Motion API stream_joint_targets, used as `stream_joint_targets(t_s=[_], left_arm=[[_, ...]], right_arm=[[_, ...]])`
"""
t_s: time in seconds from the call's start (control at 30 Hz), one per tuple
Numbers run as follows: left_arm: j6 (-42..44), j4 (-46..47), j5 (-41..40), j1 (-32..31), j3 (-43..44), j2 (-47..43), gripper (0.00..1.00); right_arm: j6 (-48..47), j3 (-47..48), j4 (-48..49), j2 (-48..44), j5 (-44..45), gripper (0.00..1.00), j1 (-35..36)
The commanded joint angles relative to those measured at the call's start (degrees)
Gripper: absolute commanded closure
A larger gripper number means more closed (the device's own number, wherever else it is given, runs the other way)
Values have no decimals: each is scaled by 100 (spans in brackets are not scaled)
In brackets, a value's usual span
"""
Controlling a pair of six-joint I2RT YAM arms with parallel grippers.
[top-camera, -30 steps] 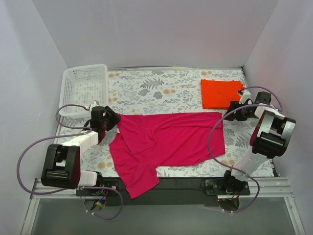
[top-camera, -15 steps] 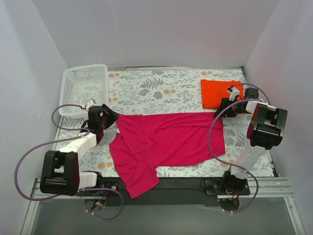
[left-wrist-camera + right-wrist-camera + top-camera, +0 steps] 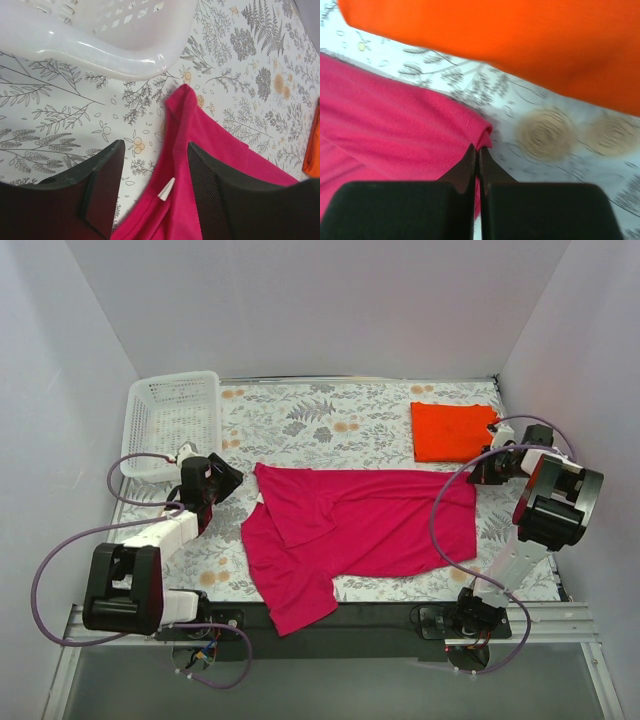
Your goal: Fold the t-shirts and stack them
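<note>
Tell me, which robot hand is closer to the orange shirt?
Right. The right gripper is just beside the orange shirt, pinching the pink shirt. The left gripper is far off, by the white basket.

The right wrist view is coming through blurred. The orange shirt (image 3: 520, 40) is running off its top and right edges, and the flower print on the desk (image 3: 545, 130) is smearing into soft blobs. The right pincer (image 3: 477, 150), tips pressed together, is covering the bit of the magenta shirt (image 3: 395, 115) that it is pinching at the corner.

In the left wrist view, the left pincer (image 3: 156, 150) is hiding the cloth under its dark fingers. The top and left edges are cropping the basket (image 3: 100, 50), and the orange shirt is showing only as a sliver at the right edge.

From above, both pincers' fingertips are appearing too small to make out.
</note>
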Motion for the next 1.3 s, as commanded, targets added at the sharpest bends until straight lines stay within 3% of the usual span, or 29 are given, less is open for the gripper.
stream_joint_targets(t_s=[0.0,0.2,0.47,0.7,0.87,1.1,1.27], left_arm=[[136,365,426,27,161,270,51],[469,815,1385,18,644,1175,55],[734,710,1343,-219,1663,2072,59],[839,437,1097,-526,2051,2547,60],[910,236,466,-790,2200,2749,60],[945,-2,-564,-1010,2385,2908,67],[962,-64,-732,-1028,2377,2846,71]], right_arm=[[-603,356,-363,-103,92,99,-257],[-780,629,-716,223,-119,99,-274],[-762,673,-698,363,-207,99,-283],[-718,761,-698,399,-260,99,-283],[-701,770,-698,399,-304,99,-292],[-745,708,-698,355,-357,99,-327],[-780,700,-698,364,-374,99,-345]])
